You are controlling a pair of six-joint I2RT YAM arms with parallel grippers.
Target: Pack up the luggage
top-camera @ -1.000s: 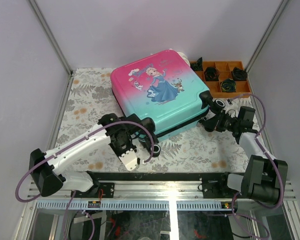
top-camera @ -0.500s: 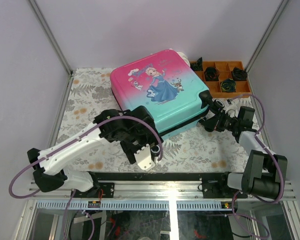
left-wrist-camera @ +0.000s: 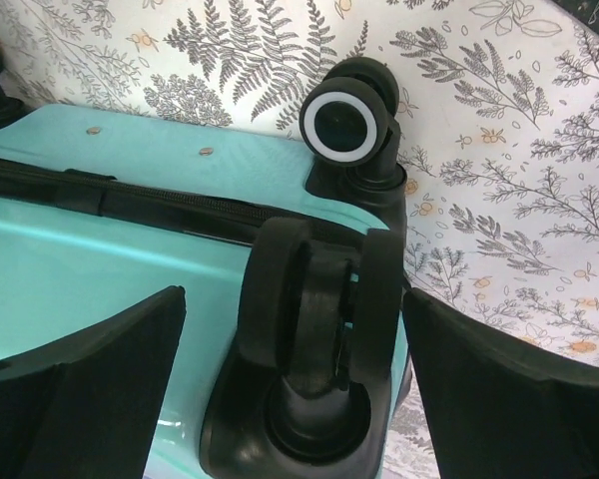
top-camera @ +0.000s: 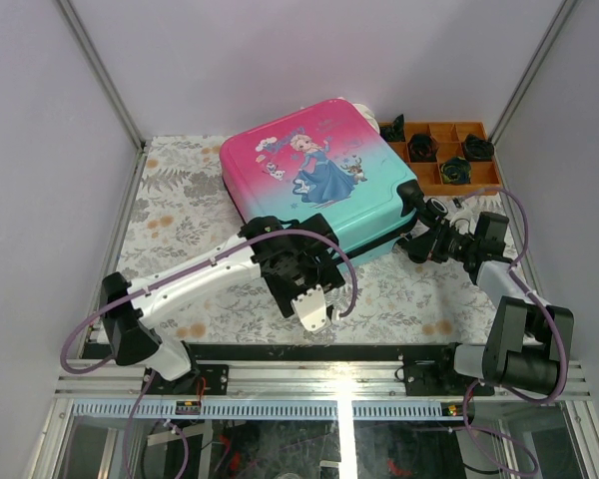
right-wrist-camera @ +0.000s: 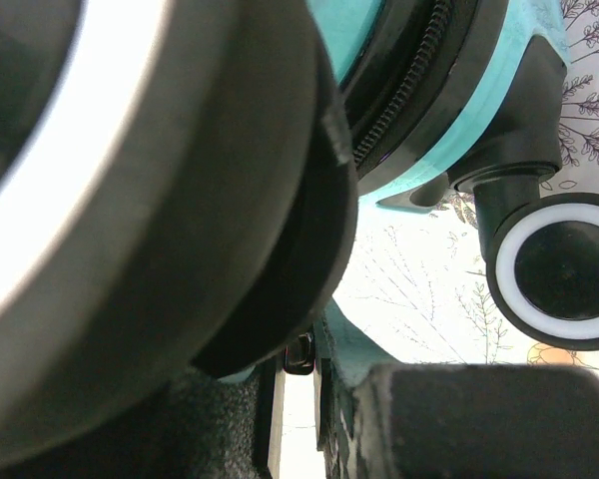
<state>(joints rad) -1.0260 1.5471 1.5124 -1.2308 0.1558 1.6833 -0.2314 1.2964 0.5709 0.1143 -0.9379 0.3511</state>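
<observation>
The left pincer (left-wrist-camera: 295,349) gapes wide and holds nothing. Its two fingers (left-wrist-camera: 80,384) stand either side of a black caster wheel (left-wrist-camera: 319,289) without touching it, and a second wheel with a white ring (left-wrist-camera: 346,125) sits just beyond at 12 o'clock. The right pincer (top-camera: 422,239) is almost fully closed and pressed up against the luggage's corner at 4 o'clock. Whether it pinches anything there cannot be told. The luggage (top-camera: 314,175), pink fading to teal with a cartoon princess, lies flat at the middle of the fern-printed surface (top-camera: 180,190). Its lid is down, and a black zip line (left-wrist-camera: 180,205) runs along its near edge. An orange tray (top-camera: 469,188) with small dark items sits just beyond it at 2 o'clock. The case looks closed, so the filling is probably finished. Its contents are hidden, and fastening or standing it up may remain. A second ago the left pincer was nearly closed, at the luggage's 7 o'clock corner. It has since swept along the near edge toward 5 o'clock and sprung open. The luggage itself has not shifted.
</observation>
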